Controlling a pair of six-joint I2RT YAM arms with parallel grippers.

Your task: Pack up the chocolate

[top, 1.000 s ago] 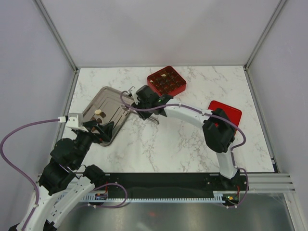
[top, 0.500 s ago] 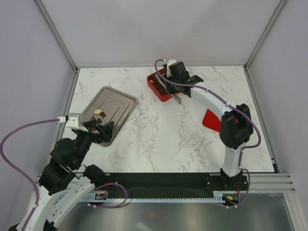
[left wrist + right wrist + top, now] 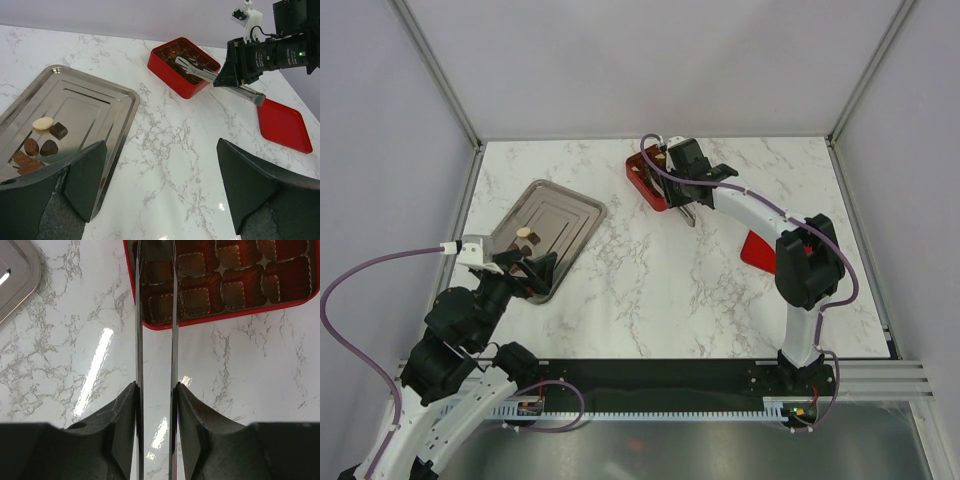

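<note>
A white marble table (image 3: 650, 290) sits between pale walls. The chocolate (image 3: 42, 140) lies on the silver tray (image 3: 90, 100) — a few brown bits and one cream one — and more sits in the red box (image 3: 167, 77). The right gripper (image 3: 156, 387) squeezes the tongs (image 3: 200, 74), their tips over the box. The left gripper (image 3: 160, 150) hangs by the tray, fingers wide apart.

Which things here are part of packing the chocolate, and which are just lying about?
In the job: chocolates on the steel tray; red box; tongs, held by the right gripper.
Lying about: flat red lid, off to the side; left gripper, open and holding nothing.
</note>
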